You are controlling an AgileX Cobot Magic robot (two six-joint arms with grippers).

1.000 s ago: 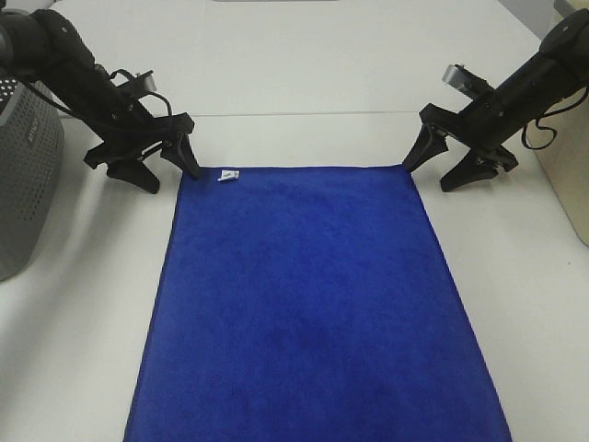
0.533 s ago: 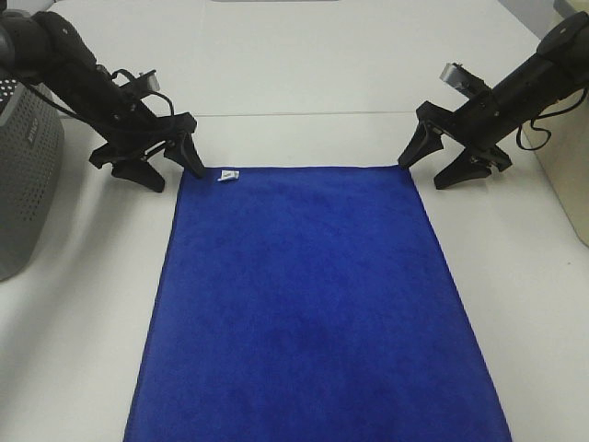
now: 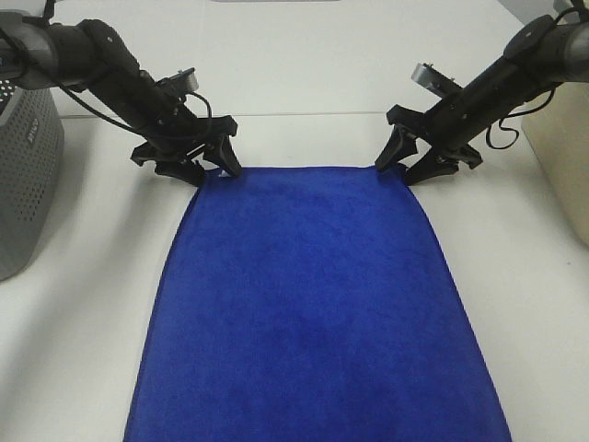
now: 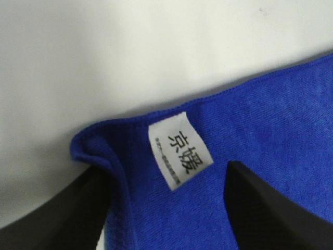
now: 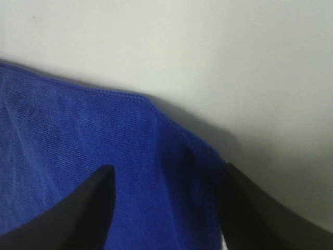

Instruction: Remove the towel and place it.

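Between each spread pair of jaws: one corner of the towel (image 3: 313, 304), which lies flat on the desk (image 3: 304, 74); its tag (image 4: 180, 150) sits between the left jaws. We judge this the grasp step. Next: pinch both corners, lift evenly.

White matte tabletop (image 3: 304, 55) fills whole view. Thin straight seam (image 3: 304, 114) crosses its far part, side to side. Grey perforated bin (image 3: 23, 175) stands at left edge, cut off by frame. Beige box (image 3: 566, 175) at right edge, likewise cut off. Light even, diffuse; shadows soft, short.
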